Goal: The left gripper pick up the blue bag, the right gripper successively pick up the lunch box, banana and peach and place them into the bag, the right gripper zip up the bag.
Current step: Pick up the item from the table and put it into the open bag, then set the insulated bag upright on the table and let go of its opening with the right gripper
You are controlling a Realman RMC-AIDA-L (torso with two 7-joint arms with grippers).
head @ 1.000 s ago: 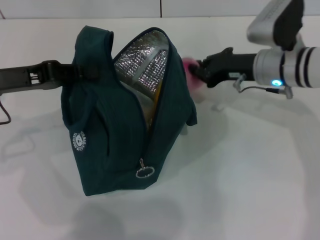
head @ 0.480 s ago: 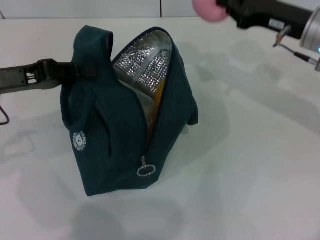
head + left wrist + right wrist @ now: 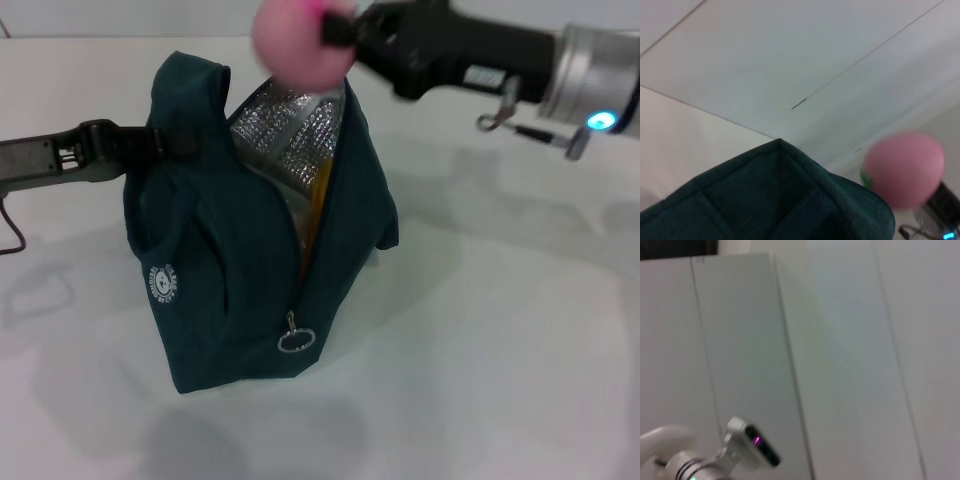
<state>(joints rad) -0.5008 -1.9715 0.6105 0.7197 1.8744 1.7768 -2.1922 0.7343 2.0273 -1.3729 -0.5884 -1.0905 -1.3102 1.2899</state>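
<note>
The blue bag stands on the white table, its top open and the silver foil lining showing. A yellow strip of the banana shows inside the opening. The lunch box is hidden. My left gripper is shut on the bag's handle at its upper left. My right gripper is shut on the pink peach and holds it just above the bag's open mouth. The peach and the bag's top edge also show in the left wrist view.
The white table spreads to the right of and in front of the bag. The ring zip pull hangs low on the bag's front. A white wall with panel seams fills the right wrist view.
My right gripper lifted the peach from the table behind the bag, raised it high, then carried it left to just above the bag's opening. The left gripper and bag stayed put.
</note>
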